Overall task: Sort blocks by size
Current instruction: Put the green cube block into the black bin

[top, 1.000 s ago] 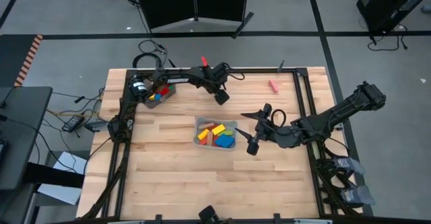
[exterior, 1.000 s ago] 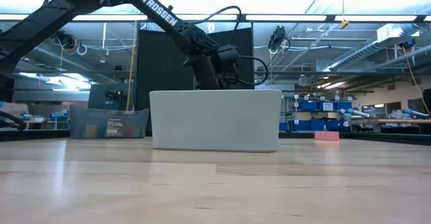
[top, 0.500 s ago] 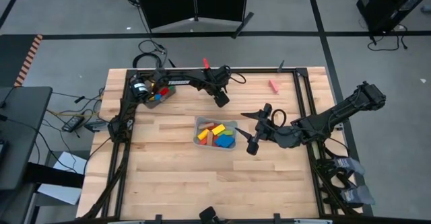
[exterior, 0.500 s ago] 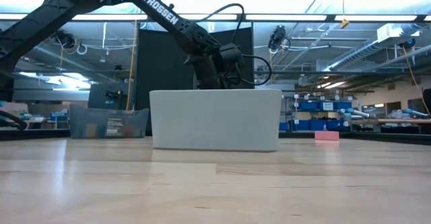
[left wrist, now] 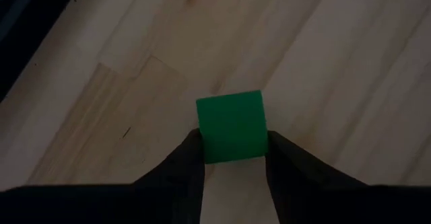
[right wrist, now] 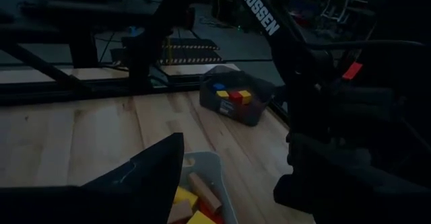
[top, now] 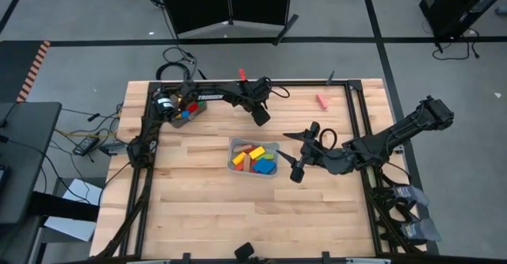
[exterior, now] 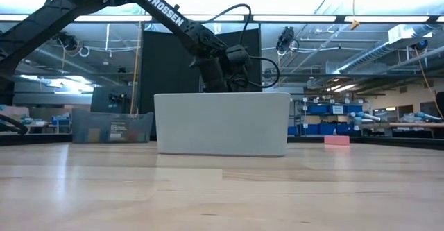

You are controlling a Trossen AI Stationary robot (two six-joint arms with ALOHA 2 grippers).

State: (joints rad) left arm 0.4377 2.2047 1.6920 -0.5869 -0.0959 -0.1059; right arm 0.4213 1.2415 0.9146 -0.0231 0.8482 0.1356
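Over the counter [top: 198, 208] your left hand [left wrist: 232, 158] has drawn its fingers in onto a green cube [left wrist: 230, 126] lying behind the clear tray [top: 238, 143]; I judge a pickup for sorting has begun. Your right hand [top: 290, 154] waits beside that tray, fingers apart. Only the left wrist view shows the cube; from above and at counter level it's hidden.

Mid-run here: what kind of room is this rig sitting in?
Most likely a robotics lab or workshop. The low view shows open ceiling ducts and shelves of blue bins behind the wooden table; the high view shows a grey floor with loose cables.
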